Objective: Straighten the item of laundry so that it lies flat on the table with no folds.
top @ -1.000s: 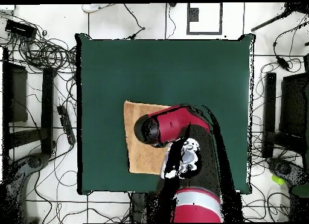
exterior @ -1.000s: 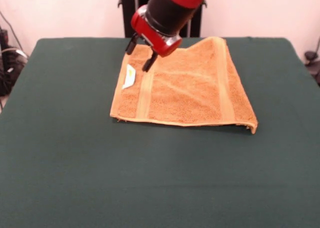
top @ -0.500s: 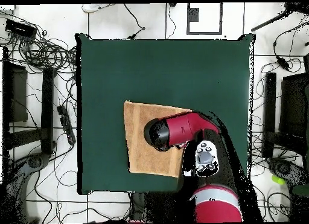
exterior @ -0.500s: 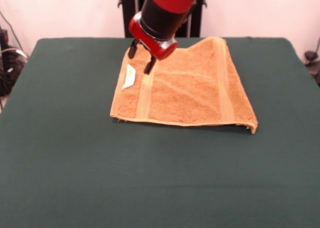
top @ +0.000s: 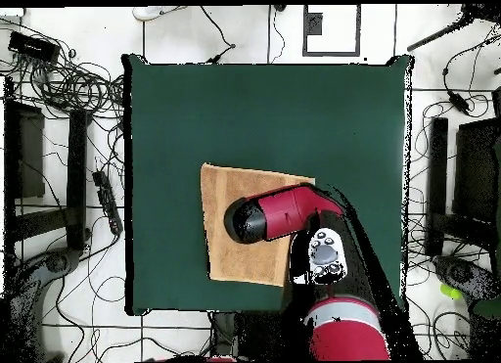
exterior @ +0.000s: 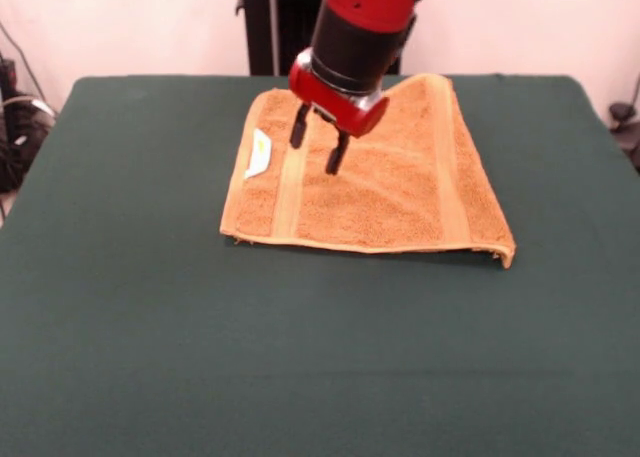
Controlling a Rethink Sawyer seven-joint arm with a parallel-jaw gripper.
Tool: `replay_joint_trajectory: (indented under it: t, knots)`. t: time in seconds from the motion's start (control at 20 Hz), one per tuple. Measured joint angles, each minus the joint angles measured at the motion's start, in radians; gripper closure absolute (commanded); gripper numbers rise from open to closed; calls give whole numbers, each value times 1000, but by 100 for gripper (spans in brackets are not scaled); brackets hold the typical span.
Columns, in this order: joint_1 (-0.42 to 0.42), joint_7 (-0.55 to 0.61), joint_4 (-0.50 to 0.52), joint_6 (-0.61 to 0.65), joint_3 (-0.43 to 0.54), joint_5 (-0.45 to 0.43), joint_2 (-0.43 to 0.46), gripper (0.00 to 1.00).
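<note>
Towel (exterior: 375, 182) lies mid-far on the table (exterior: 150, 327), near-right corner lifted, apparently folded. Gripper (exterior: 318, 144) hovers above it, jaws apart, empty. Next step looks like: descend, pinch an edge, pull flat.

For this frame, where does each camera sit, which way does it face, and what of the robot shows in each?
Front view: sits across the table, facing the robot; shows the arm's end with the open gripper above the towel.
Overhead view: above, looking straight down, base at the bottom; shows the red arm over the towel.
Shared: towel, table, arm.
</note>
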Motion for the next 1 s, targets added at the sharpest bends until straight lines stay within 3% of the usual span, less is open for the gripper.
replay_joint_trajectory:
  t: [0.5, 0.75, 1.0]
  knots:
    - [62, 0, -3, -11, 0, -73, 18, 0]
    - [60, 0, -6, -28, -3, -161, 78, 0]
    - [67, 0, -12, -42, -3, -209, 79, 0]
